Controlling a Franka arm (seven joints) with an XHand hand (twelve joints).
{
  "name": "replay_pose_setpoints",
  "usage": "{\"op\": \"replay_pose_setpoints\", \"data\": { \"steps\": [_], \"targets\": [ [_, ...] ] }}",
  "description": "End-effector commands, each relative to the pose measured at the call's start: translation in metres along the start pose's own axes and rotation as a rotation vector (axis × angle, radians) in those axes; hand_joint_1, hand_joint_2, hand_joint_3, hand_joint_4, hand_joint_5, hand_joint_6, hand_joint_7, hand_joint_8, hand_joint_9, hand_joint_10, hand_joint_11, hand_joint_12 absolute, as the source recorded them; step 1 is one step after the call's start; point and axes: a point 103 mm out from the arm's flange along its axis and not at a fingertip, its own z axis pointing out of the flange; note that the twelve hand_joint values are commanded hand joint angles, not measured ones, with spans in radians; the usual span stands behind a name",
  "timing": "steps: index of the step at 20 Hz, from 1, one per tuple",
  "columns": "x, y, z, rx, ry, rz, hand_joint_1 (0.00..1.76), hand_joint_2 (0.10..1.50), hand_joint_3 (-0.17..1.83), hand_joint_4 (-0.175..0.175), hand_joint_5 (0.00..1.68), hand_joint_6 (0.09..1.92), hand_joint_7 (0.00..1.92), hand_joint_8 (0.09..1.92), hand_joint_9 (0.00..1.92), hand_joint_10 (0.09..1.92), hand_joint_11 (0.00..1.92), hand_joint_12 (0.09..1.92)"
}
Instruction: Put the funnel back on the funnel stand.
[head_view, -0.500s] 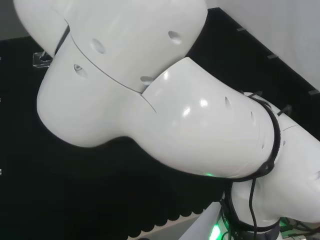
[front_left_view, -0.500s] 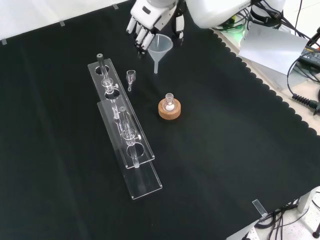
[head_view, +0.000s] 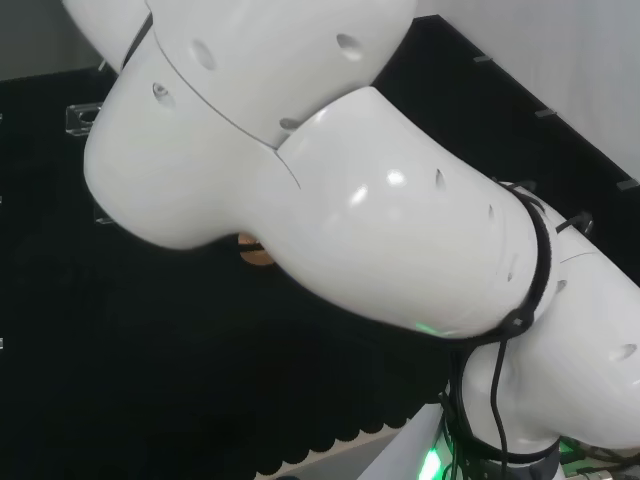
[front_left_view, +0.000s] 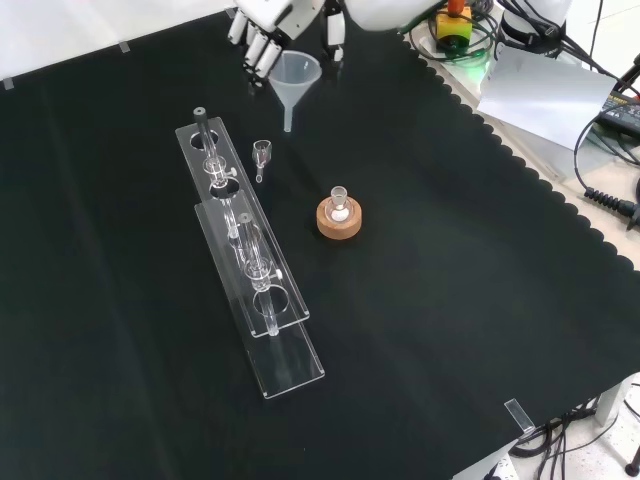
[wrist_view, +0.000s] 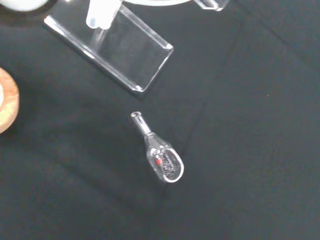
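In the head view the arm's big white links (head_view: 300, 170) stand over the desk covered with black cloth (head_view: 120, 380), and a small piece of the round cork ring (head_view: 256, 254) shows just under the lower edge of the links, while a clear plastic block (head_view: 82, 117) sits at the far left of the links. In the front view the black and white hand (front_left_view: 268, 25) comes in at the top, well above and left of the round cork ring (front_left_view: 339, 218), and its fingers and thumb are curled round the wide rim of the translucent white plastic funnel (front_left_view: 295, 78), which hangs upright with its spout pointing down, clear of the black cloth (front_left_view: 450, 300). The long clear acrylic funnel stand (front_left_view: 245, 250) lies to the left of the cork ring, running slantwise, with holes along its top plate and some clear glass pieces standing in it; the funnel is above and to the right of the stand's far end, apart from it. A small clear glass stopper (front_left_view: 262, 157) lies between the stand and the cork ring, nearer the stand. A small clear glass flask neck (front_left_view: 339, 200) rises out of the cork ring. In the wrist view the small glass stopper (wrist_view: 159, 152) lies on its side on the cloth, near one corner of the clear stand (wrist_view: 120, 50), and the edge of the cork ring (wrist_view: 6, 105) shows off to one side of the stopper.
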Motion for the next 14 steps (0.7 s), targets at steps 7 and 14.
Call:
{"op": "replay_pose_setpoints", "data": {
  "steps": [7, 14],
  "targets": [
    [-0.055, 0.043, -0.027, -0.012, 0.039, 0.065, 0.72, 0.74, 0.42, 0.022, 0.7, 0.77, 0.67, 0.64, 1.11, 0.36, 0.69, 1.26],
    [-0.074, 0.073, -0.04, -0.015, 0.027, 0.06, 0.72, 0.74, 0.42, 0.022, 0.7, 0.77, 0.67, 0.64, 1.11, 0.36, 0.69, 1.26]
  ]
}}
